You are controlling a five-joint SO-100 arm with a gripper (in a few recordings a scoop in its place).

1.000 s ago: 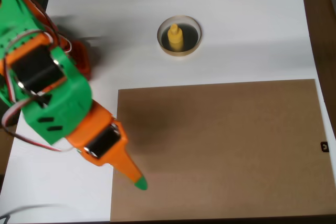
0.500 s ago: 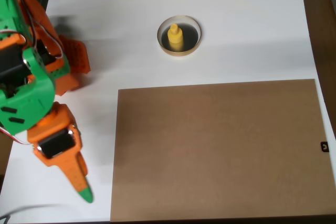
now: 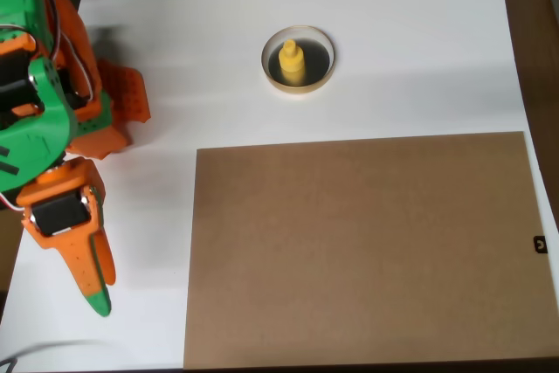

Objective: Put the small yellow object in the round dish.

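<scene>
The small yellow object [image 3: 291,60] stands upright inside the round dish [image 3: 297,87], which has a cream rim and a dark inside and sits on the white table toward the back middle. My gripper [image 3: 99,290], orange with a green tip, hovers at the far left of the overhead view, pointing toward the front edge. Its fingers are partly open and hold nothing. It is far from the dish, well to the left and nearer the front.
A large brown board [image 3: 367,246] covers the front right of the white table [image 3: 419,41]. A tiny black piece [image 3: 540,245] sits at the board's right edge. The green and orange arm body [image 3: 35,120] fills the left side.
The arm has swung left, carrying the gripper from the board's left edge to the white strip at the far left. The yellow object and dish have stayed in place.
</scene>
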